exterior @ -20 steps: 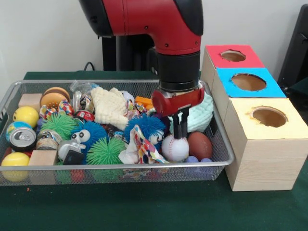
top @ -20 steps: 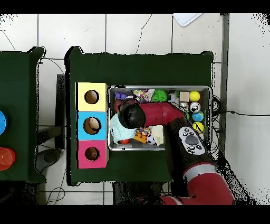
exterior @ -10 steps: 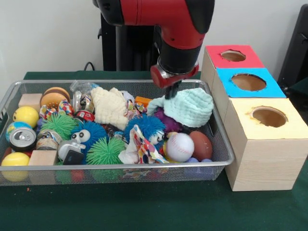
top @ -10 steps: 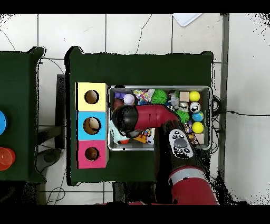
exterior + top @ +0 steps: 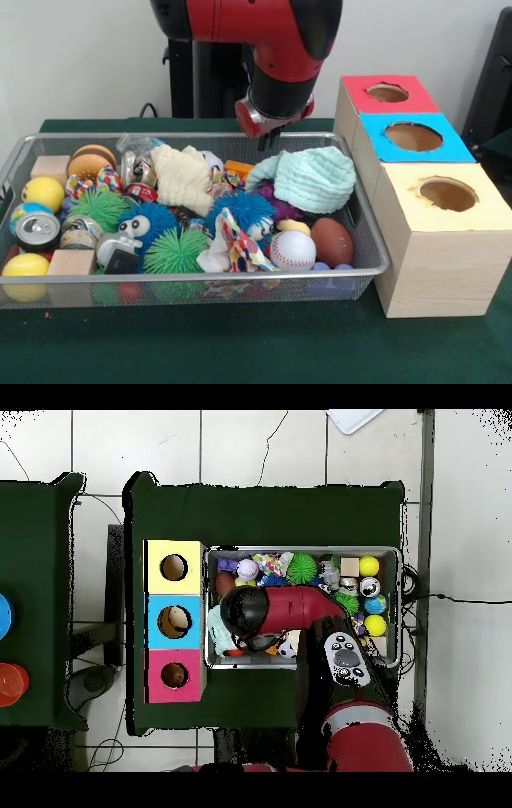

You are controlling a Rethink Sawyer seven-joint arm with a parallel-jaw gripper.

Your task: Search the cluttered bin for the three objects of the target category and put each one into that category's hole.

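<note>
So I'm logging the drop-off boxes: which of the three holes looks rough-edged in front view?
The hole in the yellow-topped box, nearest the camera; its rim is ragged, while the blue-topped box has a smoother round hole.

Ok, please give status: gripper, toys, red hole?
Gripper above the bin's back rim, nothing visibly held. No bear in sight. Mint cloth covers the right end. Red hole unobstructed.

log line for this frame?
arm: raised over bin | gripper: empty, above mint cloth | red hole: nothing going in
</note>
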